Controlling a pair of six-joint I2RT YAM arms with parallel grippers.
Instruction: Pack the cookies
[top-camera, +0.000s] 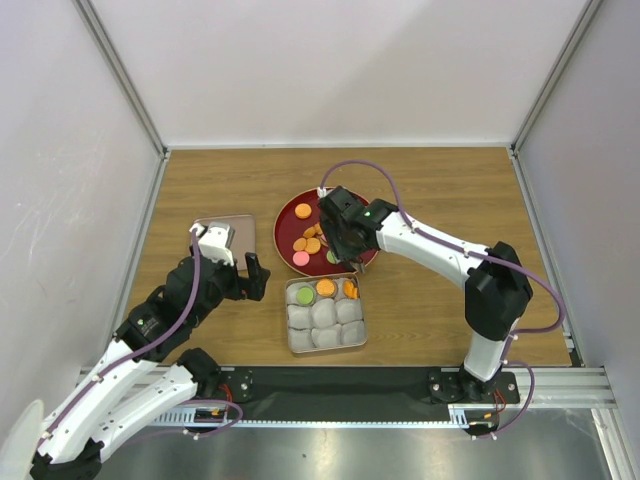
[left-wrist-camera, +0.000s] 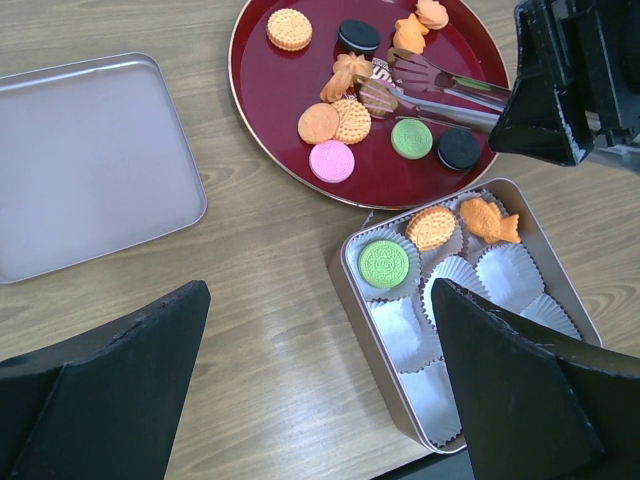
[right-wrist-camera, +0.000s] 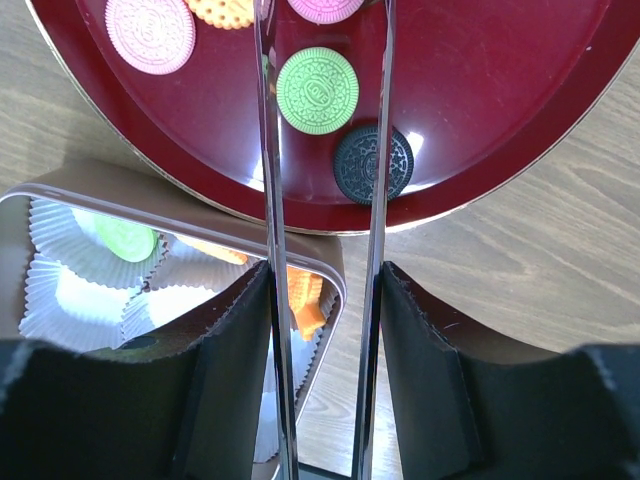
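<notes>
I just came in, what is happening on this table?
The right gripper holds metal tongs over the red plate of cookies, tips at a pink cookie. The tin beside the plate has three cookies in its paper cups; the other cups are empty. The left gripper is open and holds nothing.
</notes>
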